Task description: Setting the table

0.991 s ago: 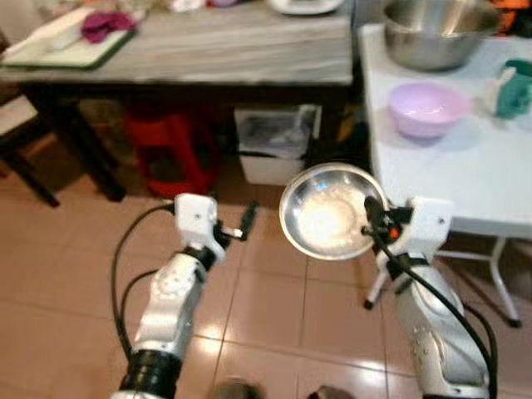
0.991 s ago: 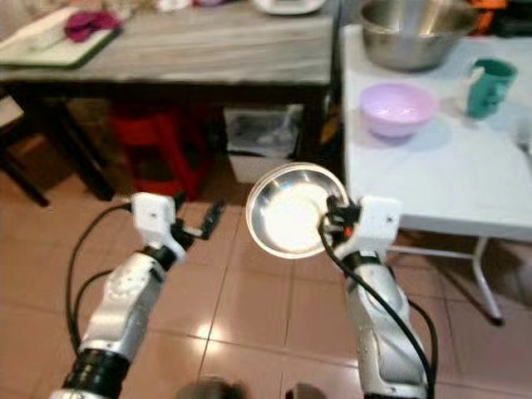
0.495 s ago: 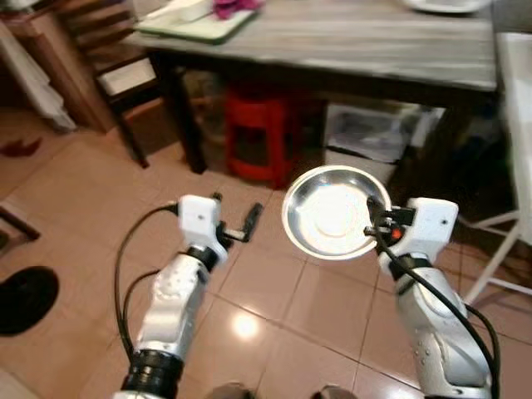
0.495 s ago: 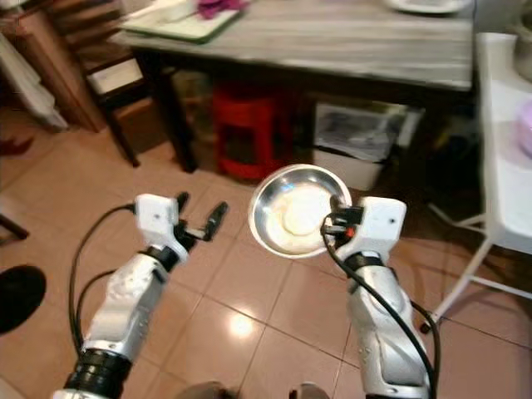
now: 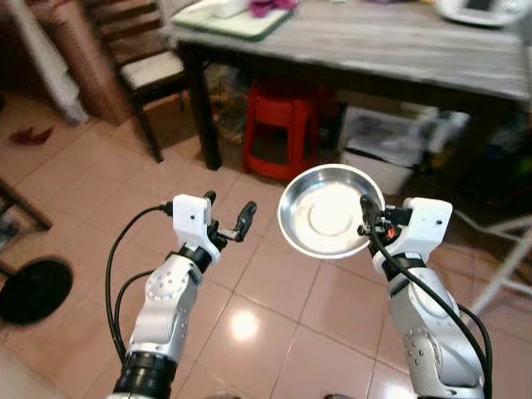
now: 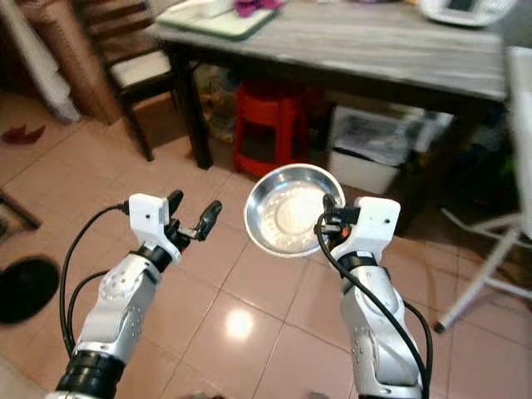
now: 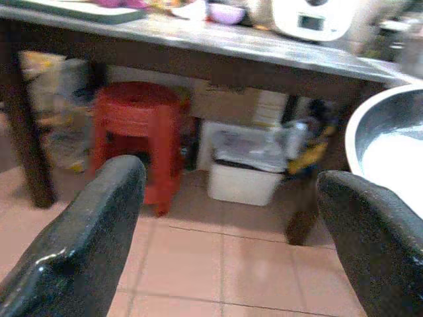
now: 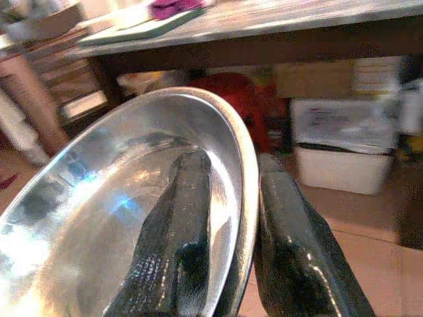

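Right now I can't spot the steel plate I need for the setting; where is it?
The steel plate is clamped by its rim in the right gripper, held above the tiled floor, in front of the red stool.

Counter ahead, plate held up on my right.

I see the counter ahead, with a stool and a bin under it, a chair at its left end and a tray on that end. My right gripper pinches the plate rim over the floor; my left gripper sits left of it, apart.
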{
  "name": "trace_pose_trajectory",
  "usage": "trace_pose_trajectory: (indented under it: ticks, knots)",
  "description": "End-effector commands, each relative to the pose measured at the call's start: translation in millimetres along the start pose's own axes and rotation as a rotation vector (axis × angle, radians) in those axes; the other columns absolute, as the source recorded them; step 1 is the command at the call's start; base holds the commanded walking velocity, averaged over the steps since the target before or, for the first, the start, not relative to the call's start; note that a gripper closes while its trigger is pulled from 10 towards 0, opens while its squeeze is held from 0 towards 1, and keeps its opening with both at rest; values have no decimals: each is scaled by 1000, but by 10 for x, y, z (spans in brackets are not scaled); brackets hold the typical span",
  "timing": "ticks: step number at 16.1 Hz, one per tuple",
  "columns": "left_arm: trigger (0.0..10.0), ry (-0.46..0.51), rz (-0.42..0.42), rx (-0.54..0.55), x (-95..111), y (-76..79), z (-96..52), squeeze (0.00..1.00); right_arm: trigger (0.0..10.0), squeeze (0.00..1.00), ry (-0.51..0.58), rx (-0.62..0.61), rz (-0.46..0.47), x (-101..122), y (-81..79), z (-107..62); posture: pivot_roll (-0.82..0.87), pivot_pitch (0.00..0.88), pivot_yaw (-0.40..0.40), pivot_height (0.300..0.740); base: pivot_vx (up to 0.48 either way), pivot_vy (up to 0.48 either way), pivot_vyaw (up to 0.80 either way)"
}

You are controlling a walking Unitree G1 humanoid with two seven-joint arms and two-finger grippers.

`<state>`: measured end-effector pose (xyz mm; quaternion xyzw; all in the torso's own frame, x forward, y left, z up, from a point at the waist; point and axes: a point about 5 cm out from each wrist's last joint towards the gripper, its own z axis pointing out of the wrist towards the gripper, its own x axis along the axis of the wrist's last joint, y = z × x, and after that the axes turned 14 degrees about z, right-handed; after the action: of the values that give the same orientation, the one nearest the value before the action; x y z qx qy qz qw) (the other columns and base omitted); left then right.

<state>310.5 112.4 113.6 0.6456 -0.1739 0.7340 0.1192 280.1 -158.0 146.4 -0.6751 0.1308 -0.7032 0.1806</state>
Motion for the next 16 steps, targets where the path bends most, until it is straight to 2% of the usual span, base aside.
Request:
trace_pose_trajectory:
  ticks: [1, 16]
  knots:
    - [10000, 23, 7, -24, 58, 34, 19, 0, 10000, 0, 21, -10, 1, 49, 25, -3, -111, 142, 50, 740, 390, 0, -800]
    - [10000, 17, -5, -38, 40, 64, 21, 0, 10000, 0, 30, 2, -33, 56, 20, -26, -119, 142, 53, 740, 406, 0, 0]
